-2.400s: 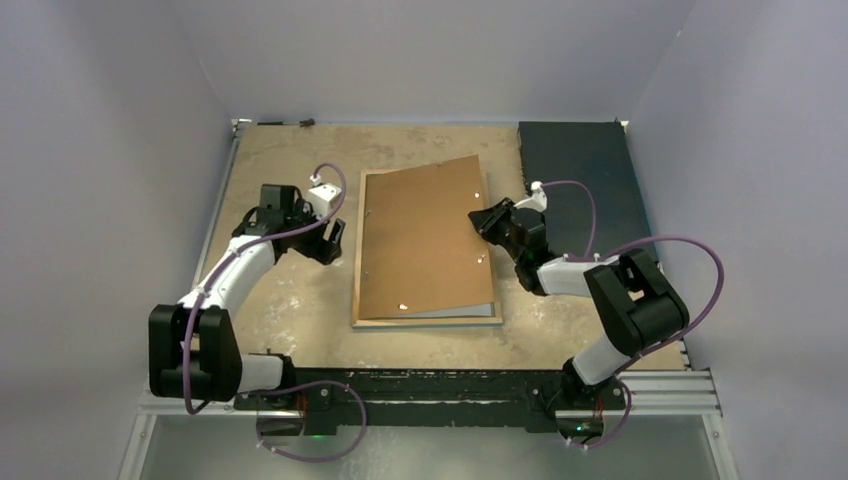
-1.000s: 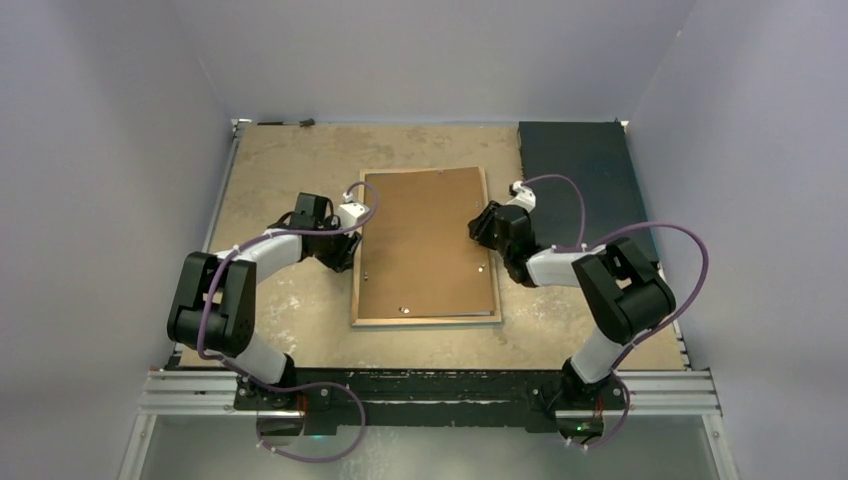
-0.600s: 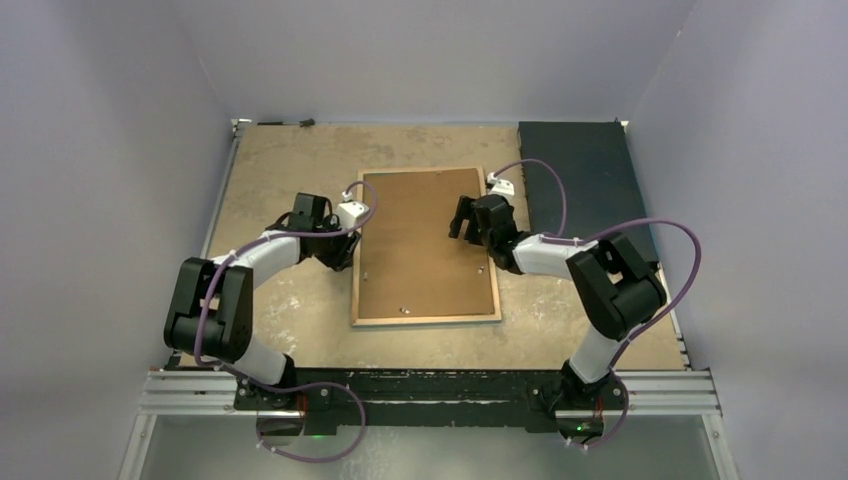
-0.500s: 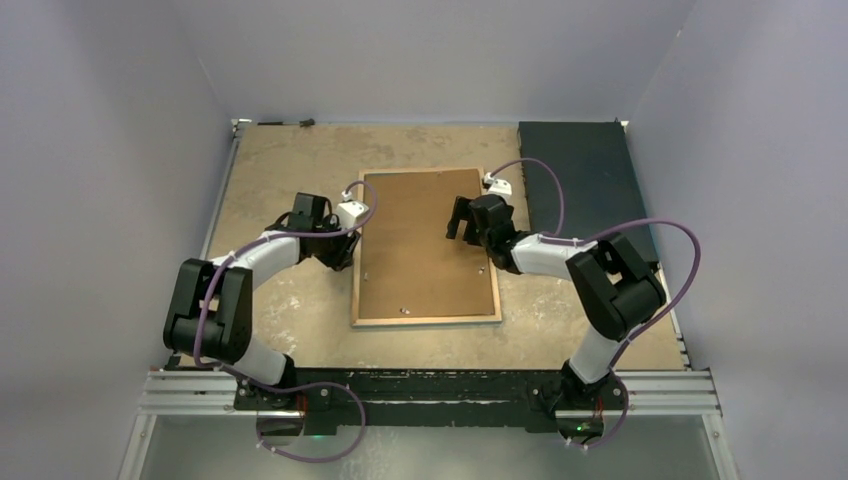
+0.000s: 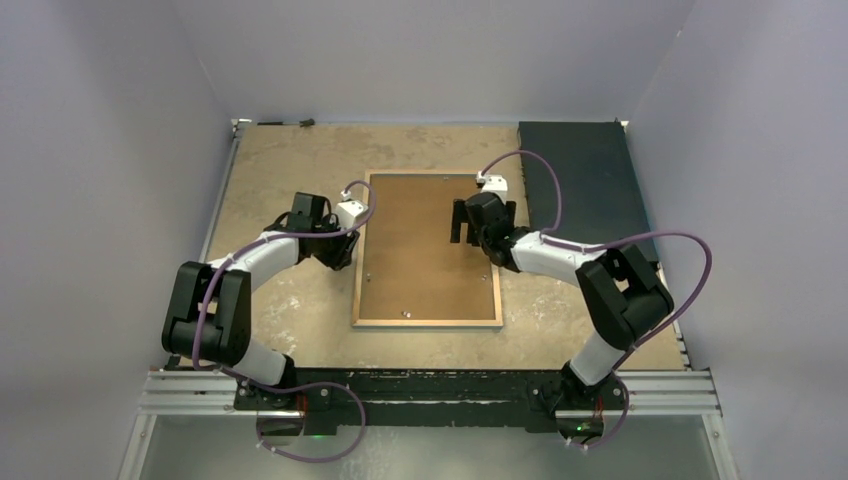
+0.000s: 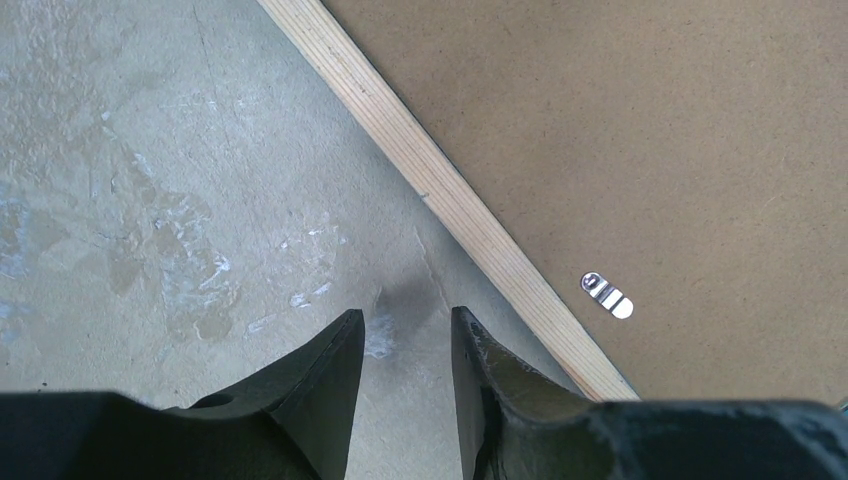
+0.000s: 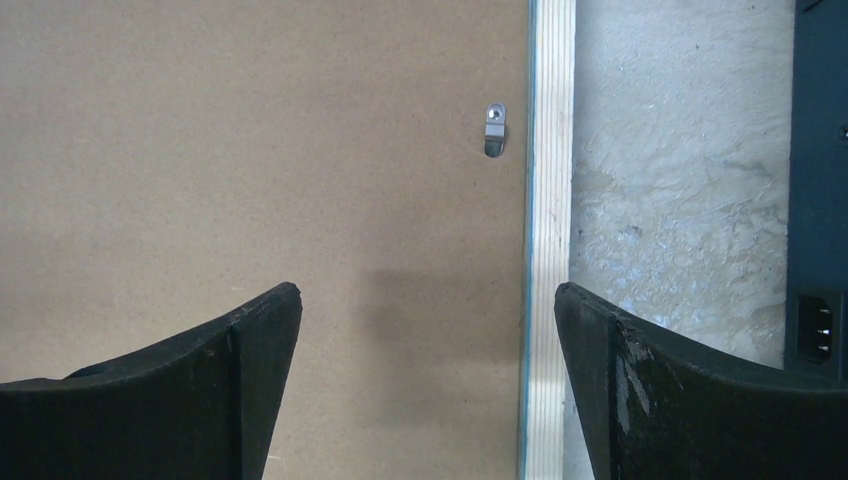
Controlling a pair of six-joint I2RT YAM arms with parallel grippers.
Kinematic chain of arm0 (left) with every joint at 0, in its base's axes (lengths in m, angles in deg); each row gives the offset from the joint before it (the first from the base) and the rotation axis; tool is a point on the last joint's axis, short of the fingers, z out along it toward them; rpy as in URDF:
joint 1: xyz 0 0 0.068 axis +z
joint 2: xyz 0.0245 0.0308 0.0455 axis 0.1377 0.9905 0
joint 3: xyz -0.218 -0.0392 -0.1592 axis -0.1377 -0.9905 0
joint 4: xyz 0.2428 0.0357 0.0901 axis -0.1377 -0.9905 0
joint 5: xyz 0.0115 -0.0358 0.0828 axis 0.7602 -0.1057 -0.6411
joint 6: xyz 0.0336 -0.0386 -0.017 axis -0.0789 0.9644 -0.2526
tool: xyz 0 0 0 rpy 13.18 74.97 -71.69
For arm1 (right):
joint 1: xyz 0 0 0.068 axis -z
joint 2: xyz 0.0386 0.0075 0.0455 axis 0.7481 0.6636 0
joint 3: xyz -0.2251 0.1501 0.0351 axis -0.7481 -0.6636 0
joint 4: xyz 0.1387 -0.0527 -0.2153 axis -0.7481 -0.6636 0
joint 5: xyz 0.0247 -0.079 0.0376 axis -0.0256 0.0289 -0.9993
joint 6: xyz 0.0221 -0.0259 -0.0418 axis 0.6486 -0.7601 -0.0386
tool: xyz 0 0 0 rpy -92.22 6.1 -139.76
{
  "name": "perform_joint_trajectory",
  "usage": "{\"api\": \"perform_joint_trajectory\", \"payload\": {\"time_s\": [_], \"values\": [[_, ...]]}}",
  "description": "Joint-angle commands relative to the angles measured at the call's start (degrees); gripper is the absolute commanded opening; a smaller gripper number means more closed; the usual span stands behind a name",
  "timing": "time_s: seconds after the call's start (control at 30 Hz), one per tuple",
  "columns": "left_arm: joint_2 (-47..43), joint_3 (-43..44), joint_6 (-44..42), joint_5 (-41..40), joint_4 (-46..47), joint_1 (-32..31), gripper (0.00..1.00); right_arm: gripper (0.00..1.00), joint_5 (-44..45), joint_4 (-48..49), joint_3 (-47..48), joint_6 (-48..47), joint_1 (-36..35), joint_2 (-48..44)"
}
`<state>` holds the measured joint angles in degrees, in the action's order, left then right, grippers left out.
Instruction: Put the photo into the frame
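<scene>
The frame [image 5: 427, 322] lies face down mid-table, its tan rear rim [image 6: 440, 190] [image 7: 550, 150] up, a thin blue edge showing. A brown backing board [image 5: 425, 250] [image 7: 250, 150] lies flat inside the rim. The photo is hidden. My left gripper [image 5: 343, 245] [image 6: 406, 315] hangs over bare table just outside the frame's left rim, jaws narrowly open with nothing between them. My right gripper [image 5: 468, 225] [image 7: 428, 290] hovers wide open over the board's right side, one finger above the board and the other past the right rim.
A dark rectangular box-like device lies at the back right, close to the frame's right side. Small metal turn clips [image 6: 607, 296] [image 7: 494, 128] sit on the board near the rim. Walls enclose the table on three sides.
The board lay askew across the frame with my right gripper at its right edge; now it lies square inside the rim. The right gripper opened wide and moved over the board. The left arm reached the frame's left edge.
</scene>
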<state>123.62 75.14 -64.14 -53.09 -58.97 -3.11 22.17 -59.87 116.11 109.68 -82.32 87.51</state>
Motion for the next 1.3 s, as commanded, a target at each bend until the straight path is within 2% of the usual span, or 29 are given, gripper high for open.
{"api": "perform_joint_trajectory", "payload": {"time_s": [0.0,0.2,0.3,0.33,0.4,0.47,0.63,0.77,0.8,0.87,0.9,0.93,0.97,1.0,1.07,1.1,1.13,1.2,1.23,1.27], "values": [[-2.0,1.0,-0.6,0.0,-0.4,-0.1,0.36,0.99,2.5,-1.4,0.4,-2.7,-0.8,-1.9],[-1.9,1.7,-0.7,0.1,-1.1,0.2,0.34,0.99,-1.6,-0.4,2.2,-1.8,-0.9,-3.9],[-1.4,2.9,0.4,1.8,-1.4,1.5,0.33,0.91,-4.1,0.5,4.8,-1.4,-2.9,-4.5],[-0.7,3.7,0.9,2.7,-1.6,2.2,0.32,0.86,-5.0,1.0,5.7,-1.1,-3.8,-4.6],[0.8,5.7,2.2,5.1,-2.4,4.3,0.31,0.68,-8.9,3.1,7.4,0.1,-4.6,-4.7],[2.8,8.1,3.6,8.2,-3.4,6.3,0.32,0.57,-13.2,5.4,9.7,1.3,-4.6,-3.6],[7.7,13.8,8.0,12.7,-4.4,8.2,0.47,0.52,-21.7,6.8,18.5,4.9,-4.6,3.3],[11.2,16.3,10.6,15.8,-3.5,8.2,0.53,0.36,-26.4,5.8,25.3,5.9,-4.6,9.7],[12.0,17.1,10.7,16.2,-3.5,8.2,0.53,0.30,-27.2,4.9,26.8,6.0,-4.6,10.4],[13.1,18.0,10.3,16.2,-4.0,8.3,0.52,0.08,-24.5,1.9,30.5,5.1,-4.6,10.1],[13.4,18.7,10.0,15.8,-4.5,8.4,0.50,0.01,-22.3,1.2,31.2,3.6,-4.6,8.8],[13.2,19.2,9.5,15.5,-5.3,8.5,0.49,0.00,-19.4,1.7,30.9,2.7,-4.6,7.0],[12.9,19.9,8.8,14.5,-6.1,8.6,0.48,0.00,-16.7,3.7,29.4,3.6,-4.5,5.1],[12.2,20.5,8.0,13.8,-6.7,8.6,0.49,0.26,-15.8,5.4,27.4,6.7,-4.2,3.4],[10.3,21.2,6.6,11.9,-6.4,8.6,0.55,0.73,-29.9,12.9,22.9,9.5,-0.3,2.7],[9.5,21.5,6.2,11.0,-5.7,8.6,0.63,0.83,-36.7,15.0,23.0,10.5,1.8,4.3],[9.0,22.1,6.0,9.8,-5.7,8.5,0.71,0.86,-36.2,12.7,25.5,10.4,2.6,6.5],[9.4,23.2,5.1,8.8,-5.7,8.5,0.81,0.79,-30.7,4.9,30.5,5.6,0.8,10.5],[10.3,23.6,4.9,8.3,-5.3,8.5,0.84,0.84,-29.2,3.7,31.3,4.9,-0.3,11.6],[11.1,24.1,4.9,8.2,-4.8,8.5,0.85,0.96,-29.4,3.7,31.5,5.0,-0.8,12.4]]}}
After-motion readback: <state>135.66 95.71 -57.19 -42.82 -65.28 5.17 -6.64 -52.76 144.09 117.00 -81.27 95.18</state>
